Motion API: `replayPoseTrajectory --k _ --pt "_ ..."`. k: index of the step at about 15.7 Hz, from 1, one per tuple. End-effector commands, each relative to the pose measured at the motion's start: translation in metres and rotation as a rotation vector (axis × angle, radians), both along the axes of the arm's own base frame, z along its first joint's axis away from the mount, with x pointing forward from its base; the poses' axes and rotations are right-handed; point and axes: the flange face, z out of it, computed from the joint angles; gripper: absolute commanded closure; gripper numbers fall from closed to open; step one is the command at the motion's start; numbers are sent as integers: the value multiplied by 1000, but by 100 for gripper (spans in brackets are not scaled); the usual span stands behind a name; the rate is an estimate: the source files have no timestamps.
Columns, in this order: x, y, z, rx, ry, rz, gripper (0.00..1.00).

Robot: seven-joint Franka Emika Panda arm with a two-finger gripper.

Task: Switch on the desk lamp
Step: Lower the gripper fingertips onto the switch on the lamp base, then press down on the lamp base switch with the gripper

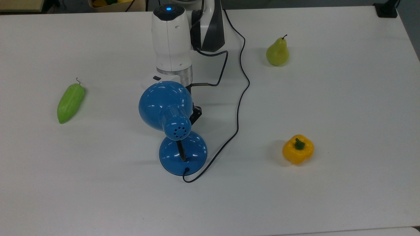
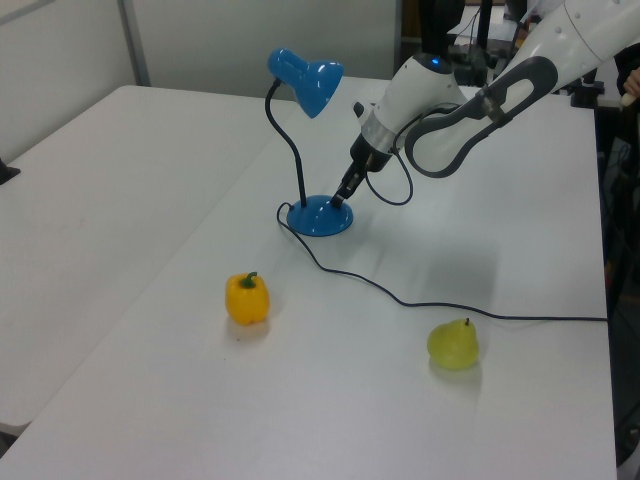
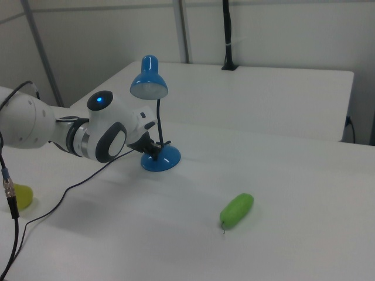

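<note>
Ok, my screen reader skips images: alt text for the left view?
A white robot arm's gripper touches the round base of a blue desk lamp on a white table; a yellow pepper and green pear lie nearer.

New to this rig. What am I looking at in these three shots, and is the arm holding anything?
It is one white robot arm with a two-finger gripper, working on a white table. The three pictures show the same moment from cameras off the arm: one from above, two from opposite sides.

On the table: a blue desk lamp with a black cord trailing from its base, a yellow pepper, a pear and a long green vegetable.

In the left view the gripper's tip is down at the rim of the base, apparently to press a switch. I see nothing held. The lamp does not look lit.
</note>
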Motion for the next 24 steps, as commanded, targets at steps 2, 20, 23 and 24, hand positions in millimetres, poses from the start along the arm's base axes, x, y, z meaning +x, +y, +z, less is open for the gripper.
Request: replayPoseTrajectory --k 2,20,23,24 --pt "7 5 2 -13 -24 19 100" --pt "7 12 -16 -58 -8 68 100" --pt "6 13 -17 -68 -8 78 100" --pt "6 14 -18 -71 -6 81 100"
